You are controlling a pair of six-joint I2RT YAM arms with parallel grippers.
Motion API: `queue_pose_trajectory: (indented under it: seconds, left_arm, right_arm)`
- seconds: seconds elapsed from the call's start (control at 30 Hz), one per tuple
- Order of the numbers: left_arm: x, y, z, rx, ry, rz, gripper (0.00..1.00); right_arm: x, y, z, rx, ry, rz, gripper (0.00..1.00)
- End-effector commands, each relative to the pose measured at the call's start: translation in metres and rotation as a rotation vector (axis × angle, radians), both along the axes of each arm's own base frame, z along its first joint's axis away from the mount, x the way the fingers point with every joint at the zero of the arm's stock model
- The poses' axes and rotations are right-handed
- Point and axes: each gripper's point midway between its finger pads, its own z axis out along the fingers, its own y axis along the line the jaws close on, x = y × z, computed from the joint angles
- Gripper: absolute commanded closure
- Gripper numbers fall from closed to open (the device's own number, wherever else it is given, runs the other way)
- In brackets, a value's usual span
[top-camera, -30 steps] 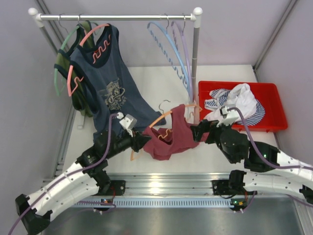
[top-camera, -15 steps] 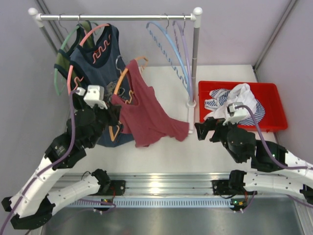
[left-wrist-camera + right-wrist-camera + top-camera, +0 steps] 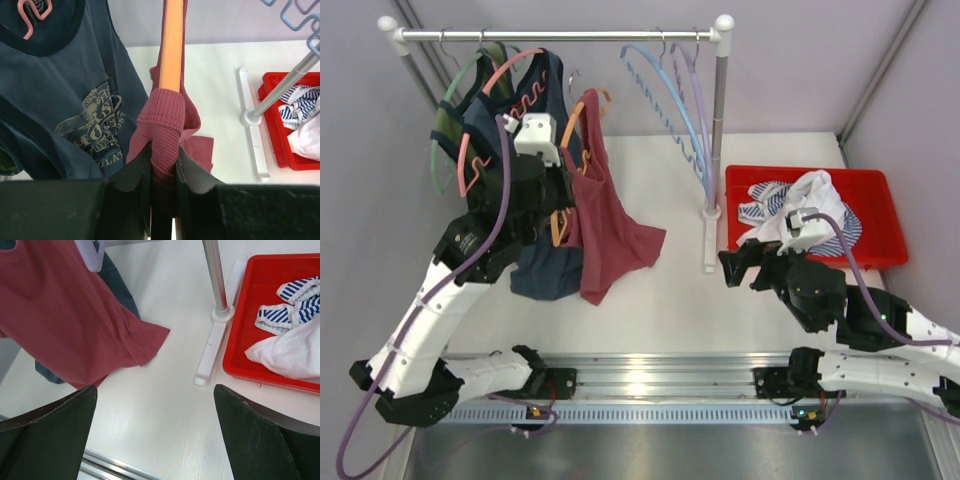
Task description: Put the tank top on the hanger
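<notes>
From above, I am seeing the left gripper (image 3: 556, 212) raised beside the rack (image 3: 560, 35). It is holding up the orange hanger (image 3: 574, 118) with the maroon tank top (image 3: 610, 225) hanging from it, next to a navy top (image 3: 545, 270). The right gripper (image 3: 732, 268) is hovering well above the table near the red tray (image 3: 800, 172).

Left wrist: the jaws are pinching the tank top's ribbed strap against the hanger.

Right wrist: the 2 jaws are standing wide apart, holding nothing.

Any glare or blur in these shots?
Top view: glare on the metal rail between the arm bases. Left wrist view: tank top strap sharp, left fingers underlit. Right wrist view: right fingers near-black, red bin crisp.
</notes>
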Motion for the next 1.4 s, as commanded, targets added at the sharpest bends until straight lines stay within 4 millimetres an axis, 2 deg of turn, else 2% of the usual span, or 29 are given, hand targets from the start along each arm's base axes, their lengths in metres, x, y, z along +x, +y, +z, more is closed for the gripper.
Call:
queue_pose_trajectory:
  seconds: [0.0, 0.2, 0.5, 0.67, 0.83, 0.87, 0.93, 0.97, 1.2, 1.3, 1.33, 1.37]
  left_arm:
    - [0.009, 0.008, 0.053, -0.091, -0.129, -0.002, 1.00]
    - [0.020, 0.018, 0.079, -0.108, -0.180, 0.016, 1.00]
    - [0.027, 0.030, 0.106, -0.133, -0.235, 0.062, 1.00]
    - [0.049, 0.029, 0.111, -0.142, -0.233, 0.064, 1.00]
    - [0.071, 0.035, 0.104, -0.180, -0.204, 0.041, 1.00]
    - [0.076, 0.041, 0.101, -0.180, -0.198, 0.053, 1.00]
    - [0.082, 0.037, 0.095, -0.189, -0.189, 0.014, 1.00]
    - [0.087, 0.043, 0.089, -0.188, -0.176, 0.020, 1.00]
    - [0.089, 0.044, 0.064, -0.213, -0.120, -0.017, 1.00]
    - [0.082, 0.045, 0.060, -0.211, -0.111, -0.018, 0.88]
    - [0.081, 0.045, 0.062, -0.212, -0.117, -0.018, 0.82]
    - [0.076, 0.046, 0.063, -0.214, -0.124, -0.020, 0.70]
  right_arm:
    - [-0.004, 0.000, 0.023, 0.057, -0.024, 0.024, 0.00]
    - [-0.005, -0.002, 0.023, 0.062, -0.023, 0.030, 0.00]
    - [-0.006, 0.002, 0.020, 0.068, -0.019, 0.039, 0.00]
    - [-0.006, 0.003, 0.022, 0.069, -0.021, 0.048, 0.00]
    - [-0.007, 0.002, 0.023, 0.070, -0.019, 0.052, 0.00]
    - [-0.008, 0.001, 0.023, 0.078, -0.018, 0.052, 0.00]
    - [-0.008, 0.001, 0.023, 0.076, -0.018, 0.051, 0.00]
    - [-0.008, 0.000, 0.023, 0.078, -0.017, 0.052, 0.00]
    - [-0.009, -0.001, 0.018, 0.071, -0.009, 0.050, 0.00]
    - [-0.009, 0.000, 0.017, 0.066, -0.008, 0.051, 0.00]
    - [-0.009, -0.001, 0.016, 0.066, -0.009, 0.049, 0.00]
    - [-0.009, 0.000, 0.017, 0.067, -0.009, 0.051, 0.00]
